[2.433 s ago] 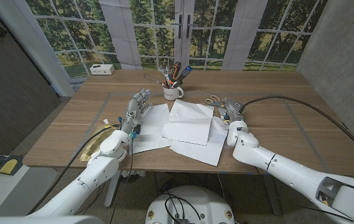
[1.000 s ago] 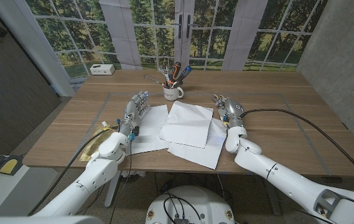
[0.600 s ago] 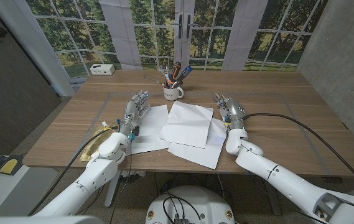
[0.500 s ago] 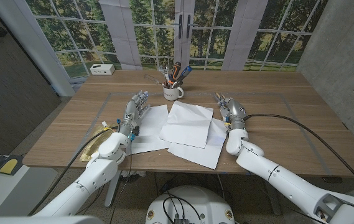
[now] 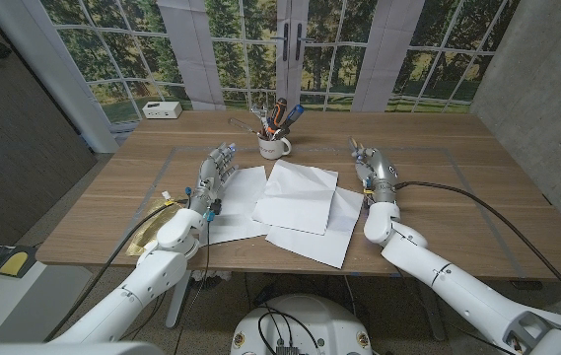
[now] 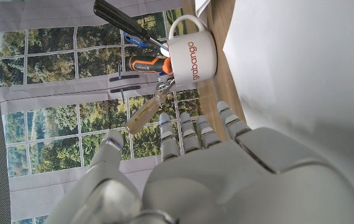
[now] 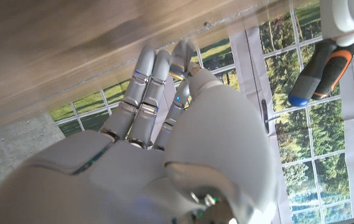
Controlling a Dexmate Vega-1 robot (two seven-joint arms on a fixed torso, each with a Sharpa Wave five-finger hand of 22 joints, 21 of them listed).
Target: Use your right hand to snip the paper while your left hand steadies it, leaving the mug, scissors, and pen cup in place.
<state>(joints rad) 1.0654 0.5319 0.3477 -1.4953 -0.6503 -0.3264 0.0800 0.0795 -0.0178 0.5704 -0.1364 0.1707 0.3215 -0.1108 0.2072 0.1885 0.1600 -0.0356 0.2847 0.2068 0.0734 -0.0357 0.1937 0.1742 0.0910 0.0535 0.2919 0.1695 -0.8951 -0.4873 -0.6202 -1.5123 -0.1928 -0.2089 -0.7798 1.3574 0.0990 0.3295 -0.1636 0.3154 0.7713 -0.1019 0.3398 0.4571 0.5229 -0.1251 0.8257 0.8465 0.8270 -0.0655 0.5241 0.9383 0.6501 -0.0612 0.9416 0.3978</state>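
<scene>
The left hand has its fingers stretched out side by side, a little apart, holding nothing; they reach toward the mug. In the head view this hand lies along the left edge of the paper, its fingertips near the sheet's far corner; whether the palm touches the sheet is hard to judge.

The right hand shows its fingers straight and close together, and the scissors are held in them. It is held a little above the desk just beside the right edge of the paper, pointing away from the robot.

The paper is several white sheets, overlapping and skewed, lying flat in the middle of the desk between the two hands, the nearest corner close to the desk's front edge.

The mug is white, with red lettering in the left wrist view, and stands just beyond the paper's far edge. It is stuffed with tools, among them an orange-and-black handle.

A small white box sits at the far left corner of the desk.
</scene>
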